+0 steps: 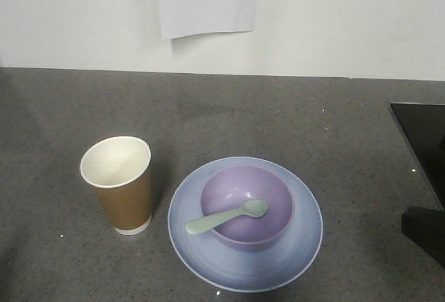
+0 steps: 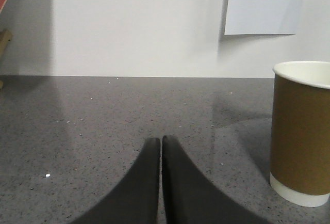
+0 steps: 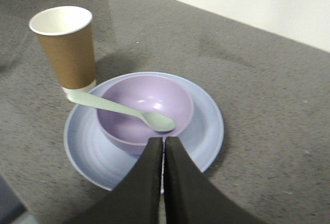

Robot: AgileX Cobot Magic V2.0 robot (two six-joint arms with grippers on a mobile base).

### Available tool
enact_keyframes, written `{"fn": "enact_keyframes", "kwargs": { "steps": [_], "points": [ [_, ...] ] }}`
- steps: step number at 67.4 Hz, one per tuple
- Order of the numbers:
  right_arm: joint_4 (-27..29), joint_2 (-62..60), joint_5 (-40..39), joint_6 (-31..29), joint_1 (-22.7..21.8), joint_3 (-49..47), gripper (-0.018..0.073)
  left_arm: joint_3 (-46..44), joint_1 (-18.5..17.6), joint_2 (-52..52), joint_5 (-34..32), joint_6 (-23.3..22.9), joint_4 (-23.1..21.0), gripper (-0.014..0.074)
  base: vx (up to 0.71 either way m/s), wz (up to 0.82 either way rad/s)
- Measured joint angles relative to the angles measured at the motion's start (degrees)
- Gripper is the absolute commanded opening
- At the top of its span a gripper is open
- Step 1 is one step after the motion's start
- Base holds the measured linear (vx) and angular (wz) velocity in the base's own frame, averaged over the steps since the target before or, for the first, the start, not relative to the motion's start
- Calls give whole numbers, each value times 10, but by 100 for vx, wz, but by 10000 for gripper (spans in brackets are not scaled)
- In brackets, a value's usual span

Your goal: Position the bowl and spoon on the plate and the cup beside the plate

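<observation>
Bowl [image 1: 247,205] sits centred on the plate [image 1: 245,223], upright. Spoon [image 1: 227,217] lies in the bowl, scoop inside, handle over the rim toward the cup [image 1: 119,184]. Cup stands upright on the counter [image 1: 292,114], just beside the plate's edge. My left gripper [image 2: 161,140] is clenched, empty, low over bare counter near the cup. My right gripper [image 3: 164,140] is clenched too, empty, hovering well to the right of the plate.

no readable text, labels or numbers anywhere
</observation>
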Motion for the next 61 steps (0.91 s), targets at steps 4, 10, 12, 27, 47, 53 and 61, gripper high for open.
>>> {"fn": "enact_keyframes", "kwargs": {
  "steps": [4,10,12,27,47,53,61],
  "points": [
    [-25,-24,-15,1,-5,27,-4,0,0,0,0,0,0,-7,0,0],
    [-62,-74,-66,28,-31,90,-4,0,0,0,0,0,0,-7,0,0],
    [-73,-93,-85,42,-43,112,-4,0,0,0,0,0,0,-7,0,0],
    [-154,-243,-165,191,-141,271,-4,0,-3,0,0,0,0,-7,0,0],
    [-235,-276,-224,322,-184,374,-4,0,-3,0,-1,0,0,-7,0,0],
    [-242,-276,-287,324,-184,377,-4,0,-3,0,-1,0,0,-7,0,0],
    [-260,-276,-351,318,-184,377,-4,0,-3,0,-1,0,0,-7,0,0]
  ]
}}
